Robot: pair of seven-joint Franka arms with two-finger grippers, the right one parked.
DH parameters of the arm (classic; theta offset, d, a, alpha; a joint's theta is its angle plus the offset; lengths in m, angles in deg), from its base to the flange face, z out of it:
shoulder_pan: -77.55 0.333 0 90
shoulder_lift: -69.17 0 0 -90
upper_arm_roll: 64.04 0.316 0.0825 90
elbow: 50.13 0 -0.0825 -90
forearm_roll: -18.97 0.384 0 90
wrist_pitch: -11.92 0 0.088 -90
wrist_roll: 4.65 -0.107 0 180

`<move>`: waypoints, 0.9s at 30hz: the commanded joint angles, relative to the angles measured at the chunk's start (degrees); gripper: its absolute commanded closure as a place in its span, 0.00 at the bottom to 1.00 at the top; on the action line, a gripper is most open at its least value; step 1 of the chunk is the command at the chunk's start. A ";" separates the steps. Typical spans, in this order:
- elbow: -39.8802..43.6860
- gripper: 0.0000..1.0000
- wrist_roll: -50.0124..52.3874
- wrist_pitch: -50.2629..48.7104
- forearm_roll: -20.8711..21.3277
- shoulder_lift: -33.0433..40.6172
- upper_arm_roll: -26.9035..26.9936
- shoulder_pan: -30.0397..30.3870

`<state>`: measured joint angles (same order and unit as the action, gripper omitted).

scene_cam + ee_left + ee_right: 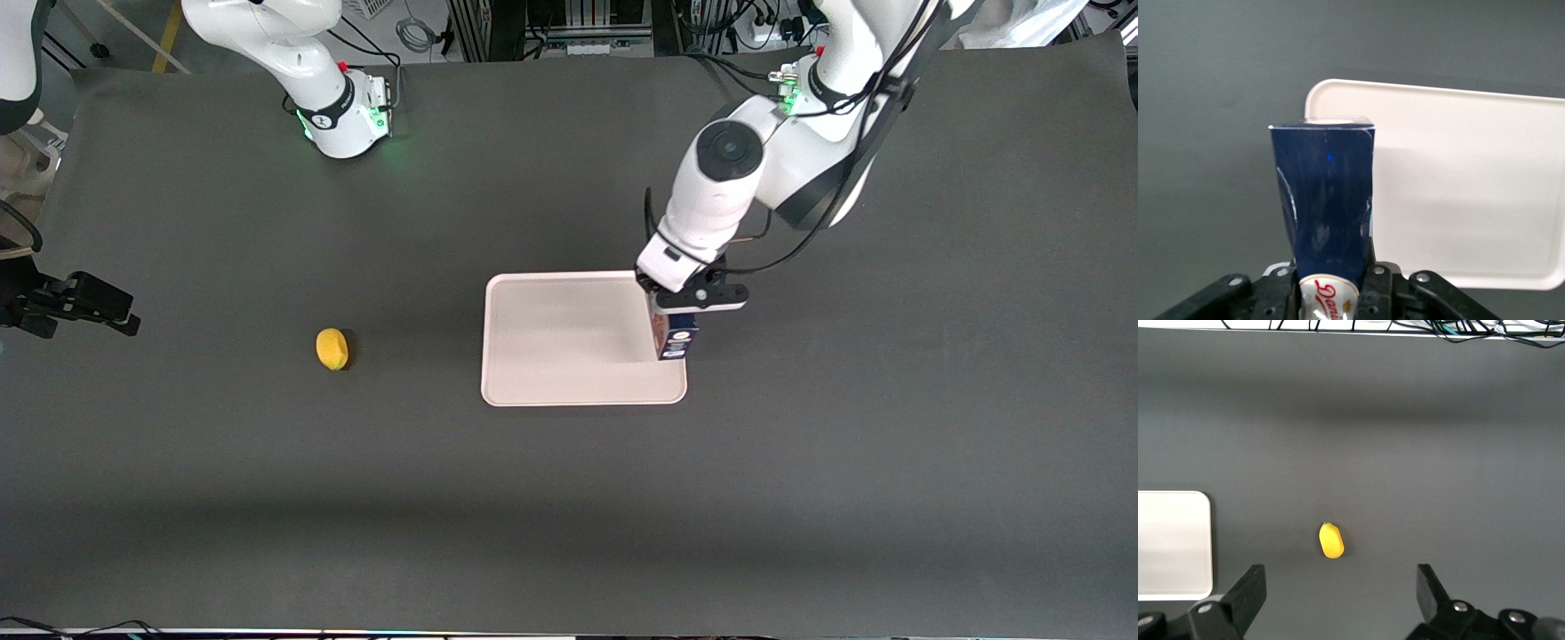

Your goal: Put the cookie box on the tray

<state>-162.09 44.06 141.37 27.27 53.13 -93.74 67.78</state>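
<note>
The dark-blue cookie box [676, 339] hangs upright from my left gripper [673, 313], which is shut on its upper end. The box is over the edge of the pale pinkish-white tray [569, 342] that lies toward the working arm's end of the table. I cannot tell whether its lower end touches the tray. In the left wrist view the navy side of the box [1327, 193] runs out from between the fingers [1378, 283], with the white oval logo near the jaws. The tray [1458, 193] lies beside and under the box there. The gripper [1328, 293] is clamped on the box.
A small yellow rounded object [332, 348] lies on the dark table mat [569, 498] toward the parked arm's end, apart from the tray. It also shows in the right wrist view [1331, 541], with a corner of the tray [1171, 543].
</note>
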 commanded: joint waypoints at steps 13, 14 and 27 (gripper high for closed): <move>5.00 0.66 6.31 5.37 9.45 -10.24 2.54 -3.94; 4.91 0.66 6.40 5.63 9.45 -10.50 2.63 -4.03; 4.91 0.63 7.10 6.07 9.62 -13.23 3.16 -4.82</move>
<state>-158.68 49.25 147.44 35.60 40.89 -91.73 64.55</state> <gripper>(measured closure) 0.630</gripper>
